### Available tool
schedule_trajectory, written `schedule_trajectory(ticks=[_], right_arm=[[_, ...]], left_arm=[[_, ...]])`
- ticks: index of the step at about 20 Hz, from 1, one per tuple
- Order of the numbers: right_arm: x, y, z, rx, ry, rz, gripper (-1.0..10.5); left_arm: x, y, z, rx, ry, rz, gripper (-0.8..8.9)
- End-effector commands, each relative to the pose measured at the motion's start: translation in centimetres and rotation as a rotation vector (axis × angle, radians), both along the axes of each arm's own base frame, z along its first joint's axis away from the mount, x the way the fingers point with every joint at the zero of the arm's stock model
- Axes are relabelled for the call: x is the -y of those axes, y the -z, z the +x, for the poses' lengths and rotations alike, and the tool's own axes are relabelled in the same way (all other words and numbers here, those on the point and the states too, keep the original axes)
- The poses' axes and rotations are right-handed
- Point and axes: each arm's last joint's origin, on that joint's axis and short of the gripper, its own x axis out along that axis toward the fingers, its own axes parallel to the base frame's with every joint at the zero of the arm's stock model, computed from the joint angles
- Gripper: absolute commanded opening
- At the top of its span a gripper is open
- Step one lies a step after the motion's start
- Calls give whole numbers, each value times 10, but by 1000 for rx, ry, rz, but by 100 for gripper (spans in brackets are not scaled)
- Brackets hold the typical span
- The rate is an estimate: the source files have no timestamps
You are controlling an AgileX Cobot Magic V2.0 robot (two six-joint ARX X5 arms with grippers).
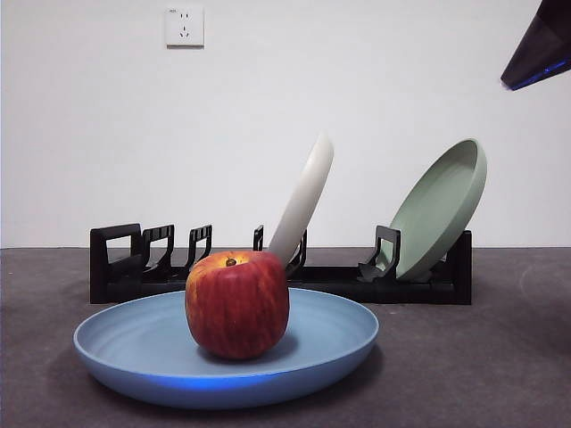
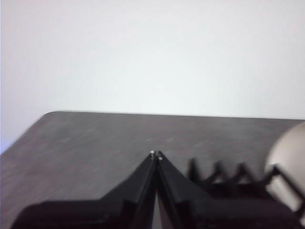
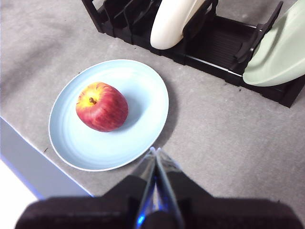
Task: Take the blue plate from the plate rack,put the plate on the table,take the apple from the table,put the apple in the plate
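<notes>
The blue plate (image 1: 330, 343) (image 3: 138, 95) lies flat on the table (image 1: 482, 357) in front of the plate rack (image 1: 116, 259) (image 3: 214, 47). The red apple (image 1: 236, 303) (image 3: 101, 106) rests upright on the plate, near its centre in the front view. My right gripper (image 3: 156, 150) is shut and empty, raised above the table beside the plate's rim; its dark tip (image 1: 540, 49) shows at the top right of the front view. My left gripper (image 2: 156, 154) is shut and empty, held over bare table near the rack's end (image 2: 228, 174).
A cream-white plate (image 1: 303, 201) (image 3: 174, 21) and a sage-green plate (image 1: 442, 209) (image 3: 279, 52) lean in the rack's slots. The table's front edge (image 3: 38, 162) runs close to the blue plate. A wall socket (image 1: 184, 27) sits on the white wall behind.
</notes>
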Motion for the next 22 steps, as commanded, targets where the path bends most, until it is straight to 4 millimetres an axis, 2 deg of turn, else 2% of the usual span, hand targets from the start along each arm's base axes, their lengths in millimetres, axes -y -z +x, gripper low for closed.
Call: schedule_trajectory(ticks=[1,6,10,12,22], right_arm=[[0,1,0,-2,6,5,1],[0,1,0,-2,6,5,1],[0,1,0,-2,6,5,1],[0,1,0,-2,6,5,1],[0,1,0,-2,6,5,1]], left_arm=[[-4,25,0,-25,-44,38,-2],[-7,77,3,-97,-75,49,-2],[-7,100,4,-135,-70,49,-2],[-7,106,4,-164,-70,52,-2],[-6,106,4,-163,-22,49,-2]])
